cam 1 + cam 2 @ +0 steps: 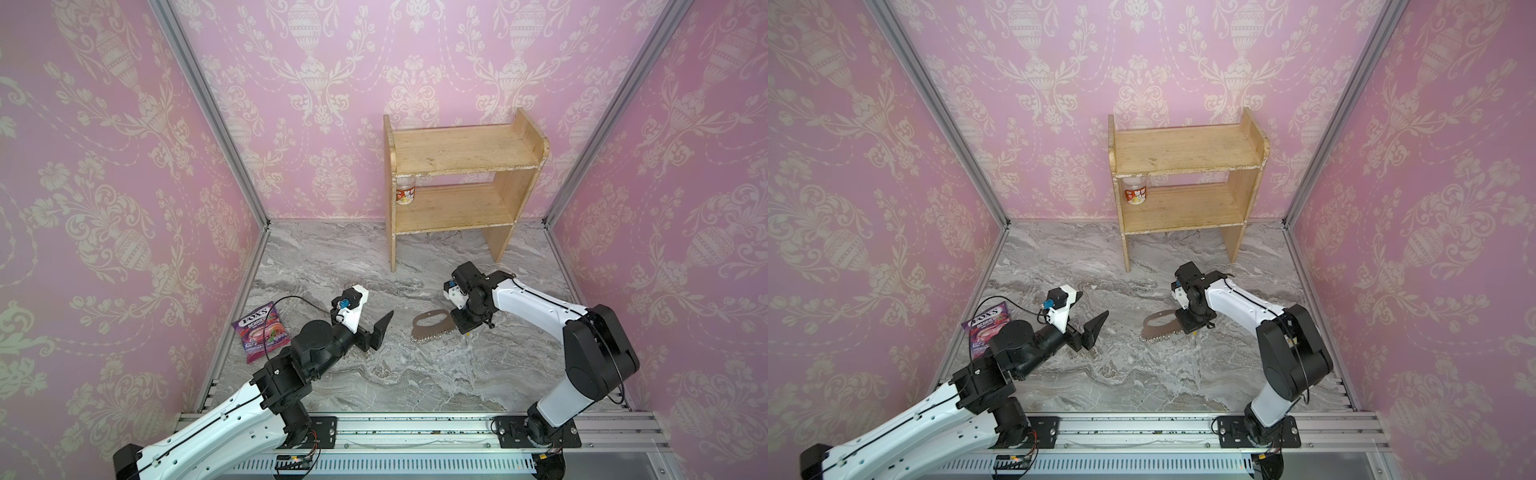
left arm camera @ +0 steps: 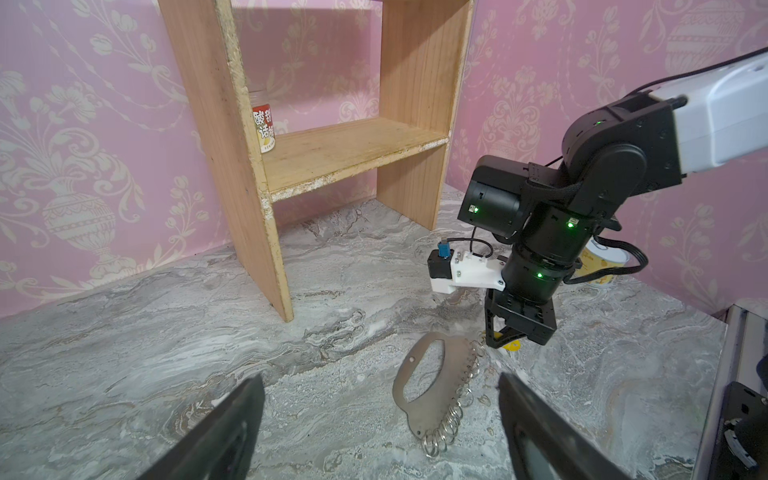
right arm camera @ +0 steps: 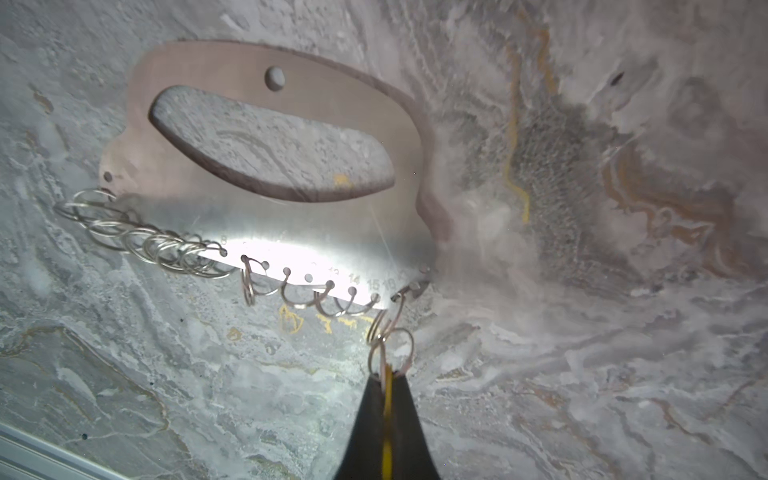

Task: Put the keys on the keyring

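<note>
The keyring (image 1: pixel 432 331) (image 1: pixel 1160 329) is a flat silver plate with a slot cut-out, lying on the marble floor with small rings along its straight edge. My right gripper (image 1: pixel 467 325) (image 3: pixel 386 378) points down at the plate's right end, shut on the yellow tag of the keys (image 3: pixel 387 399) (image 2: pixel 513 345). The tag's ring (image 3: pixel 390 349) crosses the plate's end ring; I cannot tell whether they are linked. The dark key itself is hidden. My left gripper (image 1: pixel 376 329) (image 2: pixel 380 378) hovers open to the left of the plate (image 2: pixel 452 372), holding nothing.
A wooden two-level shelf (image 1: pixel 461 187) stands at the back, with a small jar (image 1: pixel 405 193) on its lower board. A purple candy bag (image 1: pixel 259 332) lies by the left wall. A white and yellow can (image 2: pixel 602 266) sits behind the right arm.
</note>
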`<state>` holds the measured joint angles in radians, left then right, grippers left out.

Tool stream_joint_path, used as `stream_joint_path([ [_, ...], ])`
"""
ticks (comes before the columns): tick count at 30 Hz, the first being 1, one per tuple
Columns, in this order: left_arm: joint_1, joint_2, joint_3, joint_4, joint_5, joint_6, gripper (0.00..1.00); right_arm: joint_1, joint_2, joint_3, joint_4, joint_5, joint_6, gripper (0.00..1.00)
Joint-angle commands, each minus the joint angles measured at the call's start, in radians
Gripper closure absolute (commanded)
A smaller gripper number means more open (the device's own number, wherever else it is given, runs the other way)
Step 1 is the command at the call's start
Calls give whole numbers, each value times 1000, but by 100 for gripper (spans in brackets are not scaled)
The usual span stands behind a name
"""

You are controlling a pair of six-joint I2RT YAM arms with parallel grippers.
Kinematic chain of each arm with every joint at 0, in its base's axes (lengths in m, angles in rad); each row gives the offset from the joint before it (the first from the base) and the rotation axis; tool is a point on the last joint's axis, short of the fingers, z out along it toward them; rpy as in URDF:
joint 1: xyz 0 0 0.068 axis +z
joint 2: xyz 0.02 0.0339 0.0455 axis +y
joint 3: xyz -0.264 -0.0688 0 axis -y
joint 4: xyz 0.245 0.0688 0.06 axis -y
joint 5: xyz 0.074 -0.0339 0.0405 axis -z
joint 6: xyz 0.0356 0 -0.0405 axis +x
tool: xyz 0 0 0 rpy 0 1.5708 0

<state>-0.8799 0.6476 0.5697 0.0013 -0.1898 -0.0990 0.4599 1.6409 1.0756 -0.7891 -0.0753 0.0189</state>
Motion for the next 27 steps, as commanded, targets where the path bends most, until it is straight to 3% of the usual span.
stream_joint_path([
  [1, 7, 7, 28, 31, 26, -7, 10, -11, -23, -36, 15, -17, 58, 100],
  [2, 7, 12, 30, 31, 28, -7, 9, -13, -25, -42, 19, -1, 67, 99],
  [5, 7, 18, 33, 28, 28, -11, 9, -15, -34, -52, 10, 104, 115, 68],
  [8, 7, 22, 35, 16, 24, -18, 9, -28, -99, -72, 14, 204, 164, 53],
  [10, 7, 24, 33, 11, 17, -22, 8, -56, -154, -85, 25, 211, 180, 45],
  [21, 23, 86, 30, -9, -97, -21, 6, -86, -315, -110, 122, 258, 151, 23],
  [27, 118, 125, 33, -72, -206, -20, 1, -95, -376, -162, 290, 287, 89, 11],
])
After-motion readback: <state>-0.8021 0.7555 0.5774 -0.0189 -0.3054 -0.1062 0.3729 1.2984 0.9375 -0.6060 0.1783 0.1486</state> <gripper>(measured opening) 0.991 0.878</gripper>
